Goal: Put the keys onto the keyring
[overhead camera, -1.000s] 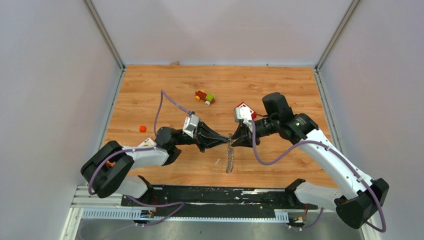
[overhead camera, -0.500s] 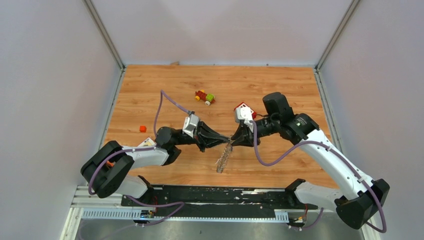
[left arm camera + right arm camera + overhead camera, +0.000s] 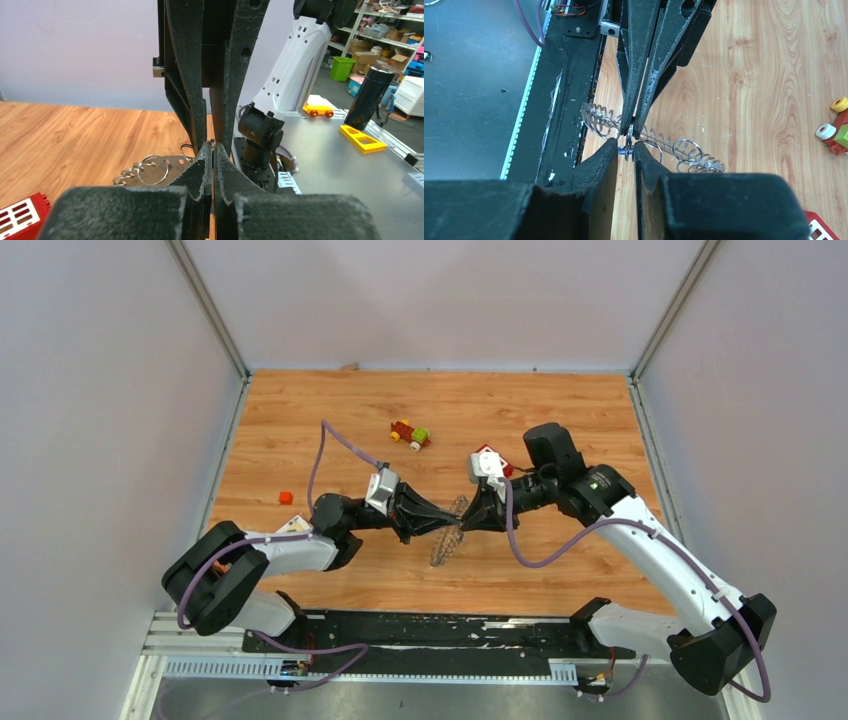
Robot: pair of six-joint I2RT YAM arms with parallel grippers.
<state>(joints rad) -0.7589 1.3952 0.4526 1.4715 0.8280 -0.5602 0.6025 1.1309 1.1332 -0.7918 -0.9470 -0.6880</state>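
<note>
Holds the keyring [image 3: 447, 535] tilted over the tabletop [image 3: 300, 420], mid-frame overhead, between both claws. Clamps the left claw [image 3: 213, 150] fully shut on its wire. Shows, from the right wrist only, a blue-headed key [image 3: 625, 150] between the narrowly parted tips of the right claw [image 3: 626, 147], seemingly pinched.

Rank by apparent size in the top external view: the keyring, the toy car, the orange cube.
1. keyring, largest, though it is held aloft, nearer the camera, which flatters it.
2. toy car.
3. orange cube, clearly smallest.
</note>
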